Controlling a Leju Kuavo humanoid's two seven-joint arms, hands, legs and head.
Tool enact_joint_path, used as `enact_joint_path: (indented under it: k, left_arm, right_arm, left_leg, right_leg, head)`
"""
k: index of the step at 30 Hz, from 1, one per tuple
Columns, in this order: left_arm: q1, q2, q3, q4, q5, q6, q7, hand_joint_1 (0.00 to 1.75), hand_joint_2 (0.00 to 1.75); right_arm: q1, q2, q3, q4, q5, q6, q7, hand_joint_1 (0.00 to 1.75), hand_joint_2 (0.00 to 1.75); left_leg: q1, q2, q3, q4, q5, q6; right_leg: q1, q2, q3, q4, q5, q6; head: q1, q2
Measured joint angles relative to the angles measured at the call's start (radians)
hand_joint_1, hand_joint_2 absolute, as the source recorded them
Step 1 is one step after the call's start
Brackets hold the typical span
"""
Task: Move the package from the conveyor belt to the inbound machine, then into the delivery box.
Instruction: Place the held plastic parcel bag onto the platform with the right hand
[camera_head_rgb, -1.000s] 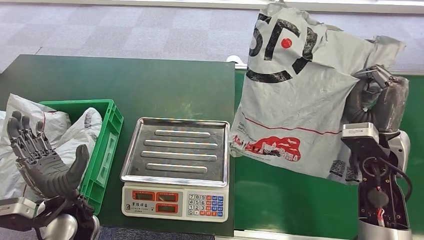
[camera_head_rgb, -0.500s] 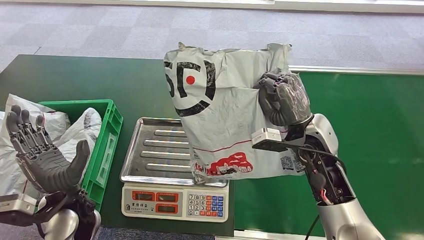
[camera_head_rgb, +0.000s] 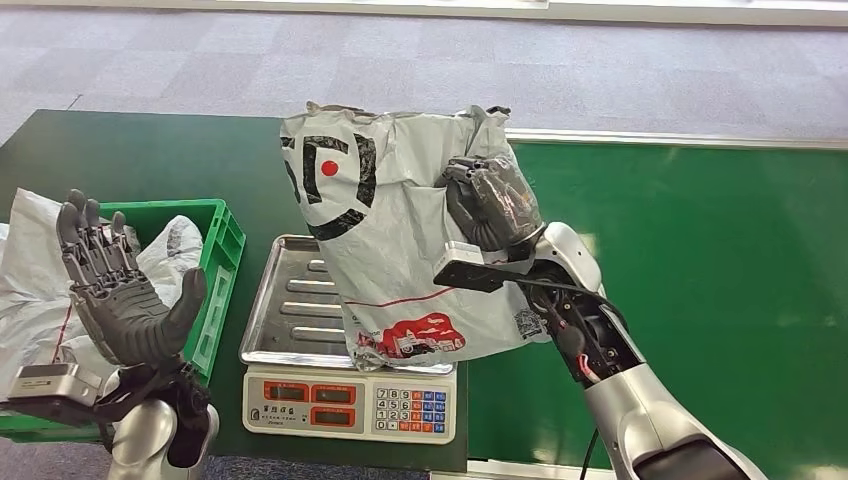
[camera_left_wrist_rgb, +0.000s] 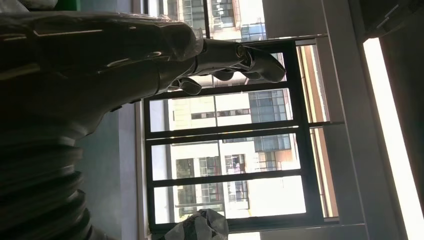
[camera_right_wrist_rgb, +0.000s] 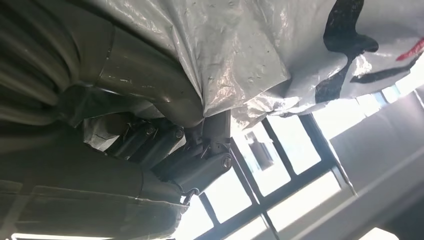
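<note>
Holding one package (camera_head_rgb: 385, 235), right robot hand (camera_head_rgb: 490, 200), one scale (camera_head_rgb: 345, 390)

Silver arms; dark grey robot hand (camera_head_rgb: 125, 300); exposed red and black wiring.

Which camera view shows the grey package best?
The head view: the whole package hangs mostly over the scale. The right wrist view shows crinkled plastic close up, the hand and windows; the left wrist view shows windows instead.
</note>
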Motion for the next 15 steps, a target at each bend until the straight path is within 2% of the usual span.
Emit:
enact_joint_path:
  k: [4,10,15]
  left_arm:
    - [-0.009,0.000,-0.013,0.022,0.002,-0.005,0.000,0.00,1.75]
    - [-0.012,0.000,-0.031,0.048,0.001,-0.011,0.000,0.00,1.75]
    - [-0.025,0.000,-0.043,0.082,0.000,-0.009,0.000,0.00,1.75]
  right_arm:
    - [-0.046,0.036,0.014,0.140,-0.013,0.047,0.088,1.75,1.75]
    - [-0.094,0.072,0.023,0.349,-0.033,0.280,0.266,1.75,1.75]
    - [-0.109,0.097,0.039,0.452,-0.041,0.409,0.352,1.75,1.75]
  left_leg:
    - [0.000,0.000,0.000,0.000,0.000,0.000]
    - [0.000,0.000,0.000,0.000,0.000,0.000]
    - [0.000,0.000,0.000,0.000,0.000,0.000]
  right_leg:
    - [0.000,0.000,0.000,0.000,0.000,0.000]
    - [0.000,0.000,-0.001,0.000,0.000,0.000]
    - [0.000,0.000,-0.001,0.000,0.000,0.000]
  head:
    - [0.000,0.000]
    - [0.000,0.000]
    - [0.000,0.000]
